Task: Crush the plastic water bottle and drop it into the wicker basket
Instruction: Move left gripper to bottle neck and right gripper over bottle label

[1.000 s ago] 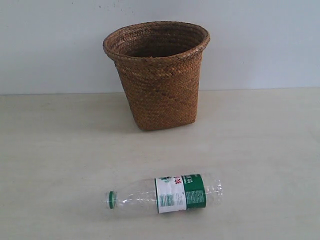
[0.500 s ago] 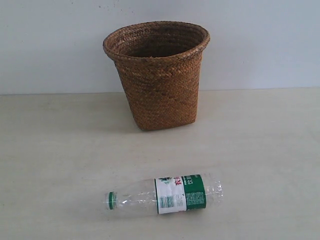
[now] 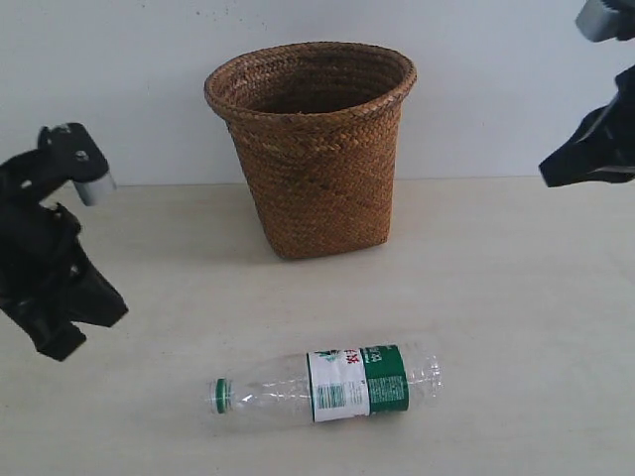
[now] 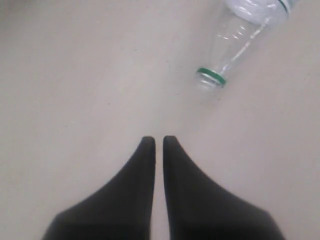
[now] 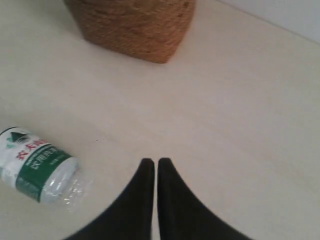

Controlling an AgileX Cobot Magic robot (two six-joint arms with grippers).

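One plastic water bottle (image 3: 327,385): clear, full-shaped, lying on its side on the pale table (image 3: 516,297). Its green cap (image 3: 220,396) points toward the left of the exterior view and its base toward the right. A green-and-white label (image 3: 357,383) with red characters wraps the wider half. It lies nearer the camera than the basket, well apart from it and apart from both grippers.

One wicker basket (image 3: 322,188): brown weave, upright on the table against the white wall. It has a flared braided rim and tapers to a narrower base. The little of the inside that shows is dark.

One left gripper (image 3: 58,345): black, hanging above the table at the left of the exterior view, well apart from the bottle's cap end. The left wrist view shows its two fingers (image 4: 145,165) drawn together with only a thin slit between them, clenched on nothing. The bottle's neck and cap (image 4: 211,77) lie ahead of the tips and off to one side.

One right gripper (image 3: 552,177): black, raised at the right edge of the exterior view, level with the basket's wall and well apart from it. The right wrist view shows its fingers (image 5: 170,200) likewise pressed close, holding nothing. The bottle's base and label (image 5: 32,162) lie to one side, and the basket's foot (image 5: 132,25) lies farther ahead.
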